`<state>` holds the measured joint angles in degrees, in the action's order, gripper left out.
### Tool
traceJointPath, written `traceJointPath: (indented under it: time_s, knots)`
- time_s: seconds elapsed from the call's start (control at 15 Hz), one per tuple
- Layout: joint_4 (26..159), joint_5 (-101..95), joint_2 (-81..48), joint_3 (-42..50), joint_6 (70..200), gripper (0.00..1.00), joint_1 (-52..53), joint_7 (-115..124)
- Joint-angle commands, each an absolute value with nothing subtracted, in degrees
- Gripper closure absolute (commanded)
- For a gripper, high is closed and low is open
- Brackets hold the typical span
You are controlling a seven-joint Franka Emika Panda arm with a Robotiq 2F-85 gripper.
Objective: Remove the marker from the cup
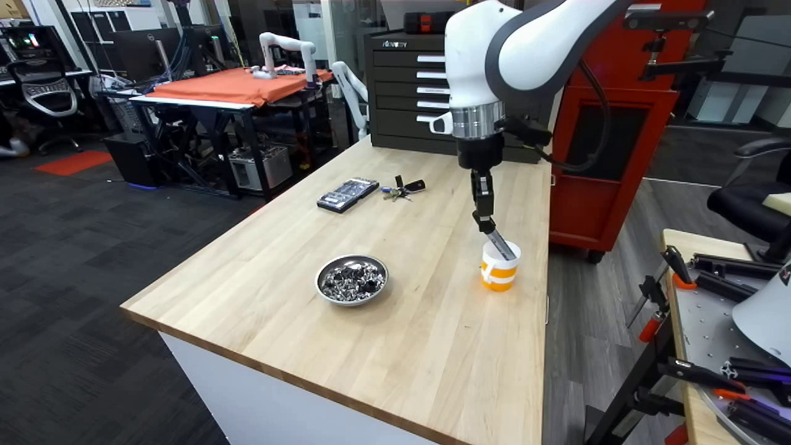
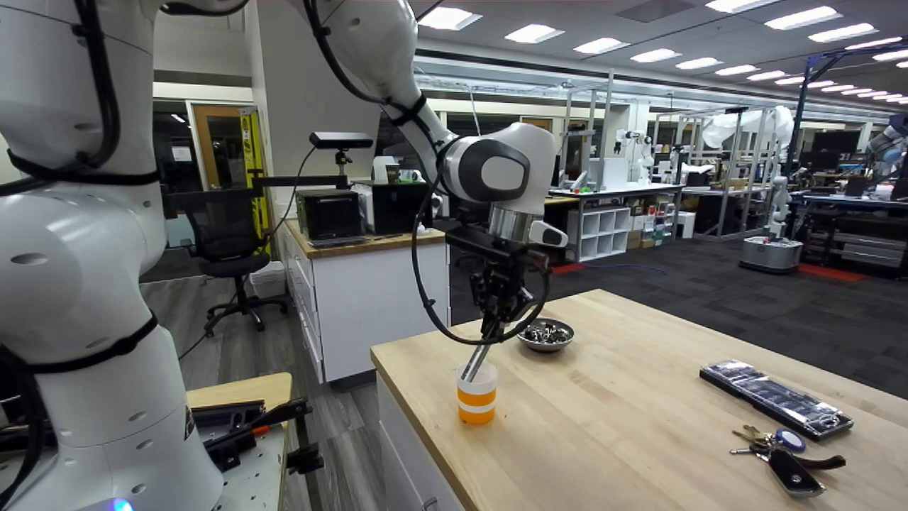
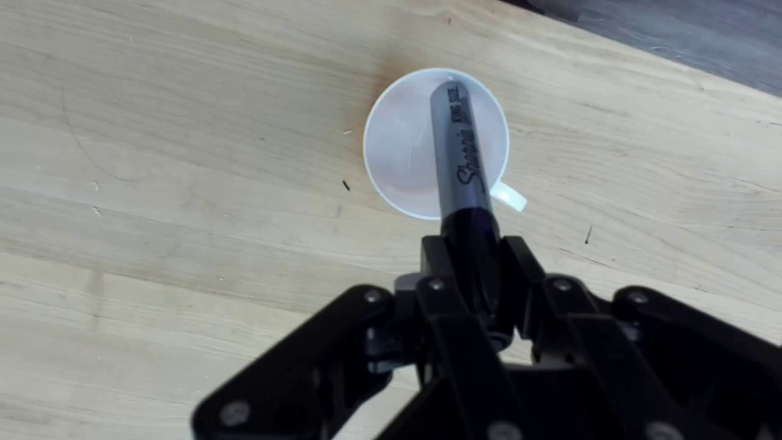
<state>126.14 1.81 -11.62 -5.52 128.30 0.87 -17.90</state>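
The gripper [image 3: 478, 260] is pinching the marker [image 3: 461, 153] by its black end, one finger pressing on each side, and the silver body is slanting down through the mouth of the cup [image 1: 503, 273]; whether its lower end is touching the inner wall is not showing clearly. The cup is standing upright near a long edge of the wooden table [image 1: 395, 364], and in the wrist view an edge is cutting across the top right corner. Inward, a stretch of wood is separating the cup from the metal bowl [image 2: 547, 347], while the keys [image 1: 404, 188] and the flat black device [image 1: 347, 194] are lying well apart from it
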Motion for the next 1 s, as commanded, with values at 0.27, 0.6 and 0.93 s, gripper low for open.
traceJointPath:
  time_s: [0.27,0.6,0.93]
  knots:
    - [122.6,-5.5,-7.1,-3.8,122.0,0.94,1.7,-12.1]
    - [117.1,-10.1,-10.4,-1.8,117.9,0.94,1.0,-12.2]
    - [114.2,-12.0,-15.9,-0.3,118.5,0.94,0.2,-13.6]
